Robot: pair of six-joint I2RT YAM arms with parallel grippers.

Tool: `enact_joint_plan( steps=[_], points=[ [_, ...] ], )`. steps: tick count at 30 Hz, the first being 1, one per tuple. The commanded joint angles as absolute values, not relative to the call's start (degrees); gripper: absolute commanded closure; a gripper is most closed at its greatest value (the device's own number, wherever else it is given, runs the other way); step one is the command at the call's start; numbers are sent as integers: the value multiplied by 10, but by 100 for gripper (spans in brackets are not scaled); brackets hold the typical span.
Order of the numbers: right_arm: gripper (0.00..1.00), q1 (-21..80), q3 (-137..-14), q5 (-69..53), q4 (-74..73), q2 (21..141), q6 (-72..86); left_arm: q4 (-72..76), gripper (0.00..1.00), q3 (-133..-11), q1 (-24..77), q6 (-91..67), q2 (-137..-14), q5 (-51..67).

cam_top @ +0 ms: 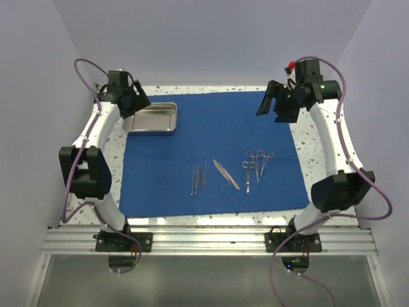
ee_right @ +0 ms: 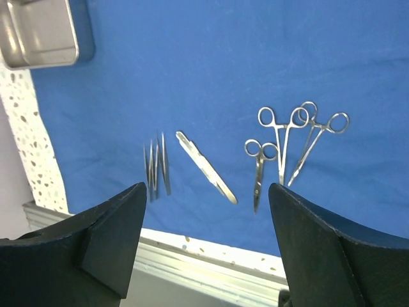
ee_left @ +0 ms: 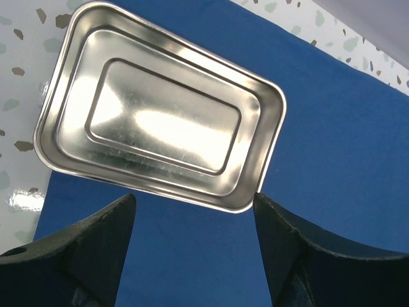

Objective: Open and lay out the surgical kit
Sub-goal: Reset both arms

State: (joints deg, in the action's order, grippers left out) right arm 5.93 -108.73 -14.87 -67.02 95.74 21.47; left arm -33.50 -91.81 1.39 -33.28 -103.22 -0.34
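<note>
The royal-blue cloth lies spread flat on the table. The empty steel tray sits at its far left corner and also shows in the left wrist view and the right wrist view. On the cloth lie thin tweezers, a wider pair of tweezers, small scissors and two ring-handled forceps; the right wrist view shows them too. My left gripper is open and empty above the tray's near edge. My right gripper is open and empty, raised over the cloth's far right corner.
The speckled white tabletop borders the cloth on all sides. An aluminium rail runs along the near edge by the arm bases. Pale walls enclose the table at the back and sides.
</note>
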Motion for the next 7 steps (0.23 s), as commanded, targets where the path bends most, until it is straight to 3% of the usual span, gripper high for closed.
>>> enact_joint_plan(
  steps=[1,4,7],
  points=[
    [19,57,-1052,-177,-588,903,229,-304,22,-892,20,-301,-997,13],
    [22,59,-1041,-176,-558,892,236,-307,22,-891,20,-294,-990,11],
    [15,59,-1056,-170,-580,902,224,-308,23,-897,21,-291,-985,10]
  ],
)
